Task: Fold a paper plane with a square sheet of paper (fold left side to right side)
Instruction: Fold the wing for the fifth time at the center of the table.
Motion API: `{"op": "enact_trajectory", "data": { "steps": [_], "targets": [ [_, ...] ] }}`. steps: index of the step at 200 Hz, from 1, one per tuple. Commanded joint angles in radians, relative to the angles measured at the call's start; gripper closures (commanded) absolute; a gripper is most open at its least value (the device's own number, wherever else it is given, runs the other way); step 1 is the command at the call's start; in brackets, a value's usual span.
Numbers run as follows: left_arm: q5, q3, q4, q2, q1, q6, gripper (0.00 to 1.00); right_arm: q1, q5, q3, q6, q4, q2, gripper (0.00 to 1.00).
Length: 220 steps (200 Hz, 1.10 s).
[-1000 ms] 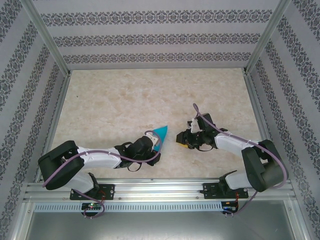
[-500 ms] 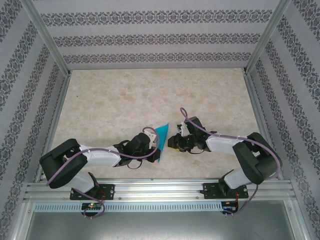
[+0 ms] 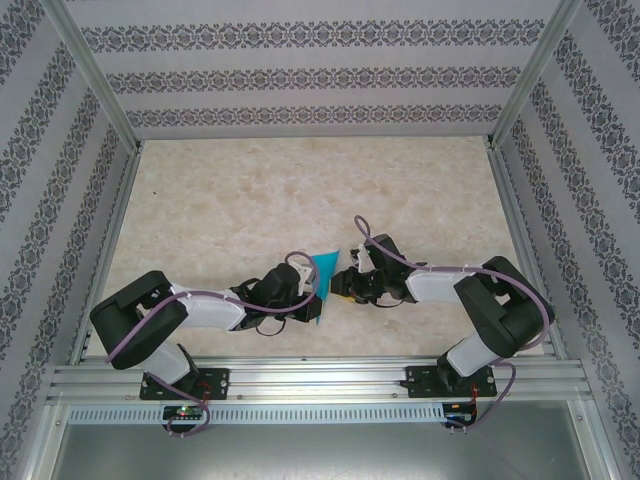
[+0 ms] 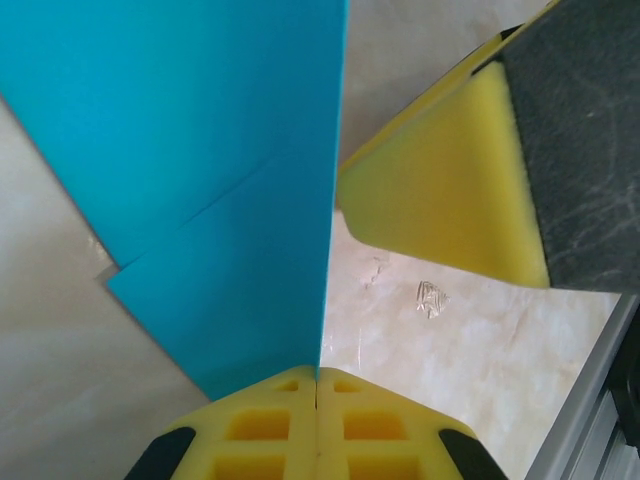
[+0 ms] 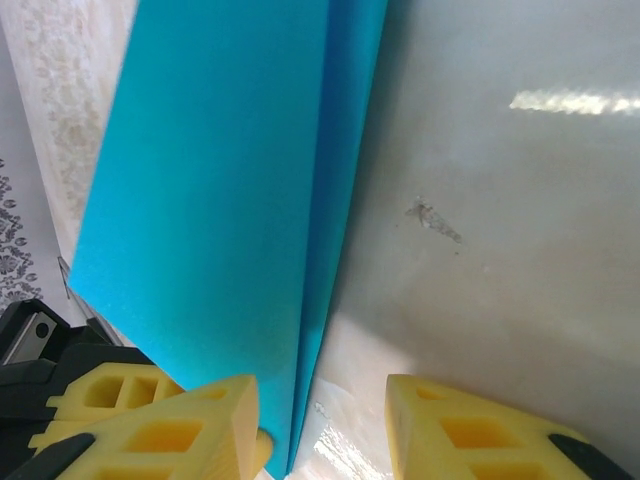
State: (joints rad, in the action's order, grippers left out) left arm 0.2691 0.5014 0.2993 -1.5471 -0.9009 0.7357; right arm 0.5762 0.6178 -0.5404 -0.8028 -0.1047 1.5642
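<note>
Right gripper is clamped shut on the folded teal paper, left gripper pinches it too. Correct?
Not quite: the right gripper is open; the right wrist view shows its jaws apart with the edge of the folded teal paper between them. The left gripper does pinch it.

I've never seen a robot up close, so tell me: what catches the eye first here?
A bright blue folded paper, held near the front middle of the pale table. The left gripper is shut on one end of it, and the right gripper stands open with the paper's edge between its fingers.
</note>
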Motion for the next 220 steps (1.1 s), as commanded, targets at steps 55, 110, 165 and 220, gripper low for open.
{"op": "enact_trajectory", "data": {
  "steps": [55, 110, 165, 220],
  "targets": [
    [0.025, -0.021, 0.078, -0.009, 0.02, 0.024, 0.98, 0.012, -0.028, -0.068, -0.009, -0.044, 0.055, 0.64],
    [0.028, -0.018, 0.08, -0.016, 0.023, 0.025, 0.97, 0.013, -0.023, -0.092, -0.006, -0.061, 0.106, 0.65],
    [0.034, -0.008, 0.069, -0.021, 0.025, 0.022, 0.84, 0.017, -0.03, -0.105, 0.001, -0.027, 0.133, 0.67],
    [0.033, -0.009, 0.07, -0.004, 0.025, 0.027, 0.68, 0.017, -0.034, -0.115, -0.001, -0.007, 0.161, 0.68]
  ]
}}
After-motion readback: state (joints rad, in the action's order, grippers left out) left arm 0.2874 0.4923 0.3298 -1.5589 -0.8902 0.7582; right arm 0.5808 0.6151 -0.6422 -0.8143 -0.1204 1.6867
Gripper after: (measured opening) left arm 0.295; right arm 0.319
